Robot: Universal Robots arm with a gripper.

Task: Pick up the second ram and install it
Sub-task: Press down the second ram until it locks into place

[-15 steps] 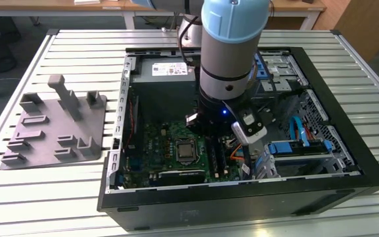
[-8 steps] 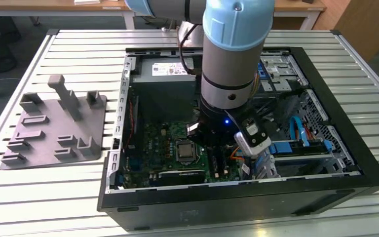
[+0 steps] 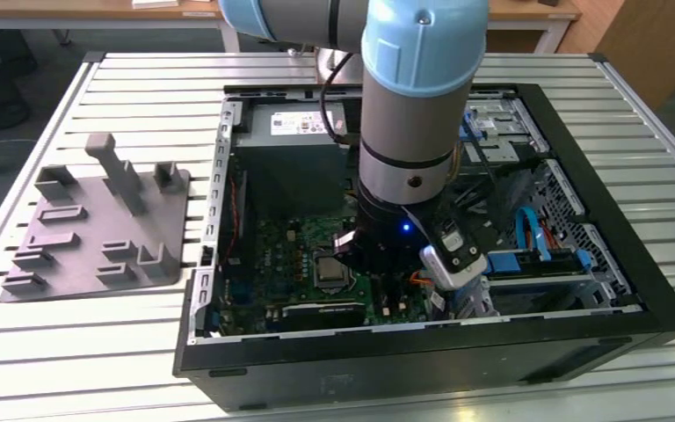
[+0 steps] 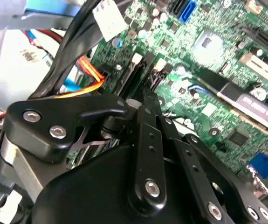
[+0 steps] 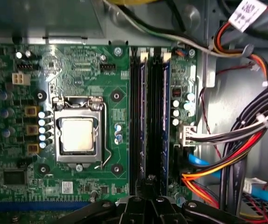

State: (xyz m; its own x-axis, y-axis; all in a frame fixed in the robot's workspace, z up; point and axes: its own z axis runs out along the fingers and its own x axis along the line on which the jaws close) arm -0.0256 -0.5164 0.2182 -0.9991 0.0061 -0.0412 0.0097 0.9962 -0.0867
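Black steel computer case (image 3: 619,303) lies open on the slatted desk (image 3: 80,352), holding a green motherboard (image 5: 78,56) with a filled processor socket (image 5: 78,135) and bundled cables (image 5: 245,140). My end effector (image 5: 148,184) sits low over the memory slots; it is fully shut. The second ram (image 5: 155,121) stands in its slot. White cable tag (image 5: 246,13) unreadable.

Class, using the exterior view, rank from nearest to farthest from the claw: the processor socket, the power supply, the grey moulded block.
1. Processor socket, beside the claw, toward the exterior view's left.
2. Power supply, at the case's far end.
3. Grey moulded block, outside the case, on the exterior view's left.
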